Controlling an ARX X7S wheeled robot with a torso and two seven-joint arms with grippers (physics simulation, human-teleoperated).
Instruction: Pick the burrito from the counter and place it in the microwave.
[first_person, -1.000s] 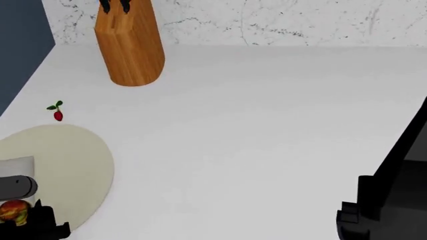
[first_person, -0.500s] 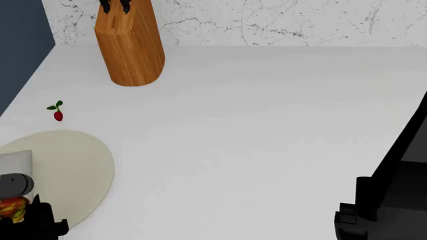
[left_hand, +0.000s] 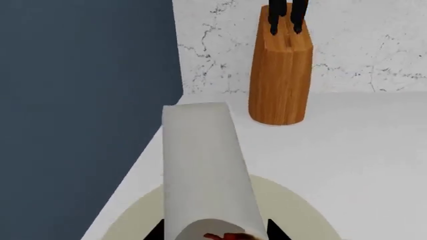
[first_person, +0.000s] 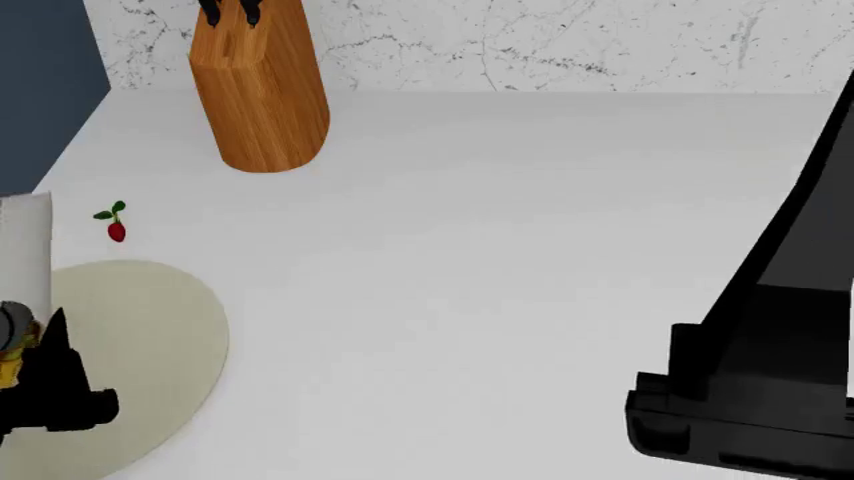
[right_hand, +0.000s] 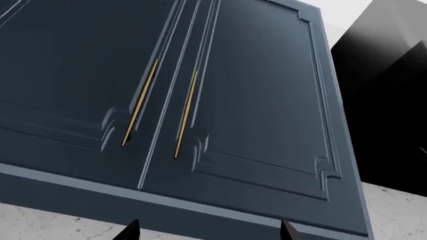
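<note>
The burrito (left_hand: 203, 170) is a pale white roll held lengthwise between the jaws of my left gripper (left_hand: 215, 233), which is shut on it. Its red and yellow filling shows at the near end. In the head view the burrito (first_person: 24, 250) stands at the far left edge, lifted above the beige plate (first_person: 147, 340), with the left gripper (first_person: 40, 350) below it. The white counter (first_person: 507, 250) spreads under both. My right gripper (right_hand: 208, 231) is open and bare, facing blue-grey cabinet doors (right_hand: 220, 100). A black block (right_hand: 390, 100) beside them may be the microwave; I cannot tell.
A wooden knife block (first_person: 260, 90) stands at the back left by the marble wall. A small red cherry (first_person: 116, 230) lies just beyond the plate. The black right arm (first_person: 761, 380) fills the head view's lower right. A dark blue panel (left_hand: 80, 100) bounds the counter's left.
The left gripper has raised the burrito off the plate; it now reaches higher in the head view. The black right arm has grown larger and come further into view.
</note>
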